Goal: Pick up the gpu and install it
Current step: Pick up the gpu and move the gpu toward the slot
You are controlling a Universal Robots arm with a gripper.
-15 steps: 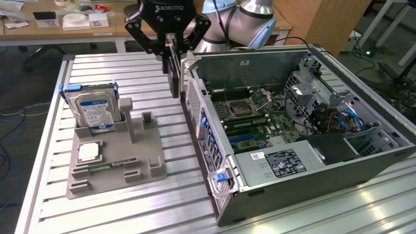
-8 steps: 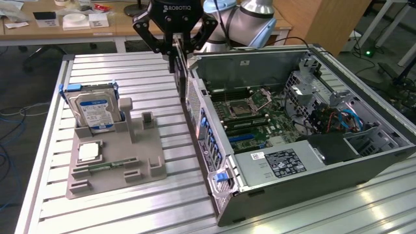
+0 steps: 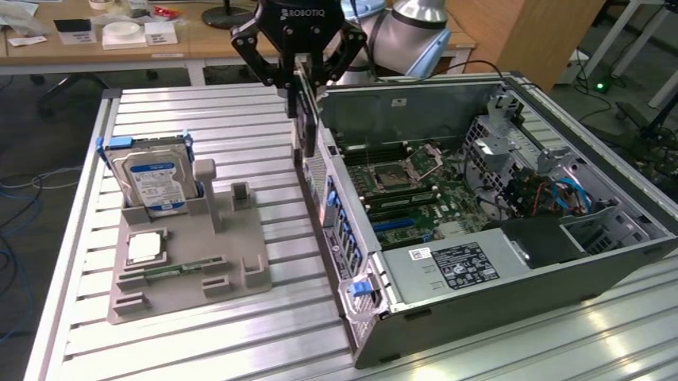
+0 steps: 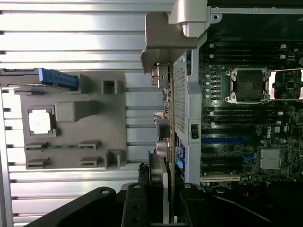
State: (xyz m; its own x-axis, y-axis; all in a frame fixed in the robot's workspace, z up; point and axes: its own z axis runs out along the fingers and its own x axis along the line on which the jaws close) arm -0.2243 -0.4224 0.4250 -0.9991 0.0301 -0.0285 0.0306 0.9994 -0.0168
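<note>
The slotted metal table carries everything, and the biggest thing on it is the open computer case, lying on its side with the motherboard exposed. On the exterior view's left is the grey fixture tray. A silver hard drive with a blue label stands upright in the tray's far end. The gpu is off the tray and in the air, hanging on edge as a thin dark slab just beside the case's rear wall, on the tray's side of it and not yet inside. I cannot tell whether it brushes that wall. The wrist view shows the gpu edge-on alongside the perforated rear panel, its silver bracket at the end away from the fingers. The gripper has its jaws drawn in narrow, pinching the card's two flat faces at its top end. I judge the card light and stiff but fragile. It is thin enough to swing in a pinch taken at one end, so a firm hold on bare board, clear of components and the contact edge, suits it best. Smaller items lie on the tray: a square processor chip and, nearer the camera, a narrow green memory stick.
</note>
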